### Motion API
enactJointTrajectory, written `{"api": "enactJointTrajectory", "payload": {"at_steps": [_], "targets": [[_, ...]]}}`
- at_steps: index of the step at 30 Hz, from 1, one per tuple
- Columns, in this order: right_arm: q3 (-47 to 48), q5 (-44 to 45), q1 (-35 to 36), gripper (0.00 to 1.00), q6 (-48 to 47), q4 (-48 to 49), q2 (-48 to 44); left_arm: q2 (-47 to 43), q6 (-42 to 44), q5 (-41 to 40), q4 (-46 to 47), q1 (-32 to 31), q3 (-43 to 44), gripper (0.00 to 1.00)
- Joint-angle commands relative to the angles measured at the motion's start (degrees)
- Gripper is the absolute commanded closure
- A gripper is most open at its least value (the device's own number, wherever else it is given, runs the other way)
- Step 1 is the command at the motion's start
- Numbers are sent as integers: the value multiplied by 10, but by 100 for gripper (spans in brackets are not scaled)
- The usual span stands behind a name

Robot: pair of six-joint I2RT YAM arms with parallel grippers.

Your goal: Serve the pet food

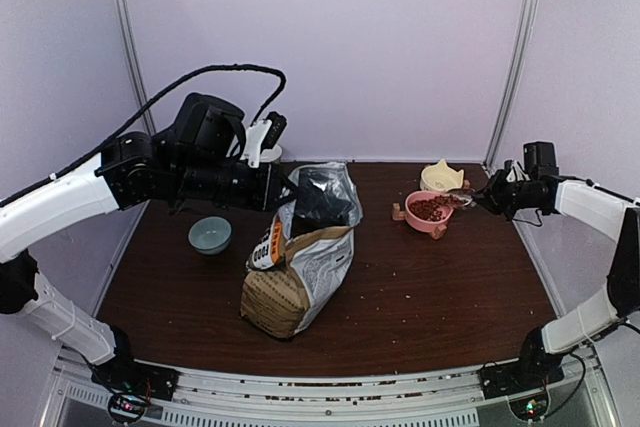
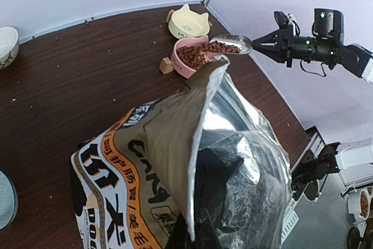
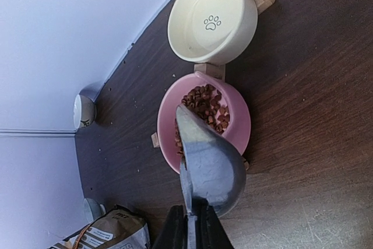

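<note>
Right end effector (image 3: 191, 218) clamped on scoop (image 3: 213, 167) handle, pet food (image 3: 204, 104) just beyond, in pink bowl (image 3: 241, 132)

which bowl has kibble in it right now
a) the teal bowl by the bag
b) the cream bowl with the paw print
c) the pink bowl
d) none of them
c: the pink bowl holds a pile of kibble, and the scoop in the right gripper is tipped over it, while the cream bowl next to it is bare inside.
</note>
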Motion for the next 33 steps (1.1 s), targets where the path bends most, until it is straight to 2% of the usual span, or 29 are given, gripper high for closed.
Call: {"api": "enactJointTrajectory", "payload": {"at_steps": [1,13,23,28,33], "targets": [[42,27,-3,100,-41,-43,5,-21,29,12,114,5,19,100],[130,53,14,100,-159,-162,29,-18,61,32,117,5,28,100],[195,132,51,100,-301,-213,16,-15,67,48,127,6,29,100],[216,82,75,100,-277,-215,-44,-15,68,64,137,6,29,100],[251,-29,164,100,-219,-230,-125,-8,68,86,153,6,30,100]]}}
